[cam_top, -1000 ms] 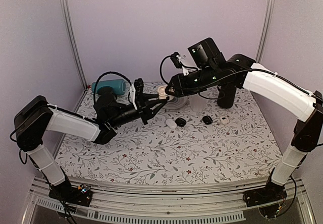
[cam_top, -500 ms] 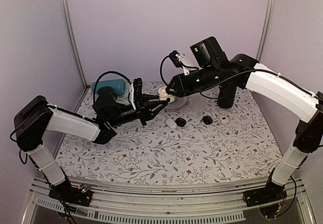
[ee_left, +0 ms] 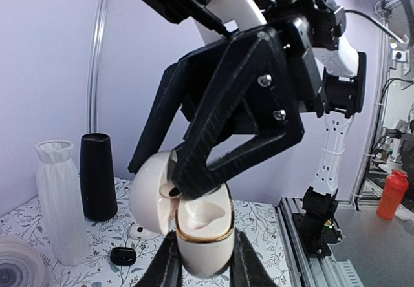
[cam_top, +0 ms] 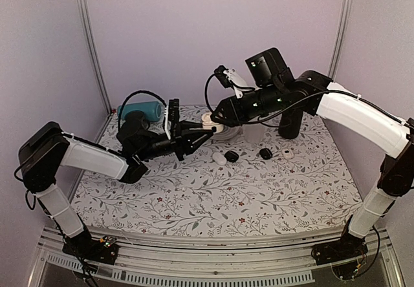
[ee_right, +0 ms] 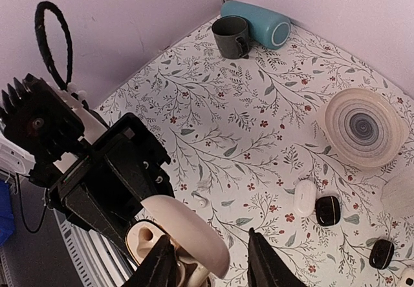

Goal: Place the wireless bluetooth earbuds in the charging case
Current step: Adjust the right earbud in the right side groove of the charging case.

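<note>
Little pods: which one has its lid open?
The white charging case held up in the left gripper's jaws: its lid is flipped back. The two black pods and the white oval pod lie shut on the table.

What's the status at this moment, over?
Left gripper shut on charging case, lid open, held aloft. Right gripper open, poised at the case mouth. Earbuds not made out. Nothing blocking.

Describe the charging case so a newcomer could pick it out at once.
Start at the floral table, then find where the two arms meet above its far side. There the left gripper clamps the charging case: white, lid flipped open, gold-rimmed, unlike the black pods lying on the table.
</note>
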You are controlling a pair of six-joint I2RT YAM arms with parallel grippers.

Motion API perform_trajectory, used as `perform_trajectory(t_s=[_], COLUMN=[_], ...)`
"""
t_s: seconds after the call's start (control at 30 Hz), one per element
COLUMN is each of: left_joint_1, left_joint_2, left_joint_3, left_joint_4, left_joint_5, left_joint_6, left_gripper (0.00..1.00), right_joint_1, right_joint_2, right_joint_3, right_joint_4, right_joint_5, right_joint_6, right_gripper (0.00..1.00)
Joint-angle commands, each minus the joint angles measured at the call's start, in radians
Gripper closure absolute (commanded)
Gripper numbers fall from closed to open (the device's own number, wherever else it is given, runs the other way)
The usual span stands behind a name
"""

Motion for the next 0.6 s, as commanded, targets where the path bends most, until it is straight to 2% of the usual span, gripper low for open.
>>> perform_trajectory(t_s=[0.0, 0.43, 0.57], left_joint_1=[0.011, 0.011, 0.009], left_joint_2=[0.004, 0.003, 0.0], left_joint_3=[-0.008, -0.011, -0.013], left_joint_4=[0.067, 0.042, 0.034], left_joint_5=[0.025, 0.001, -0.019], left_joint_6=[-0.015, 0.01, 0.023], left_gripper=[1.0, 1.0, 1.0], right_joint_1=[-0.014, -0.083, -0.093], right_joint_2=[-0.037, -0.106, -0.141], right_joint_3=[-0.027, -0.105, -0.147], right_joint_4=[0.037, 0.144, 0.172], right_joint_5=[-0.067, -0.207, -0.212], right_joint_6=[-0.006, 0.092, 0.12], right_gripper=[0.6, 0.38, 0.37])
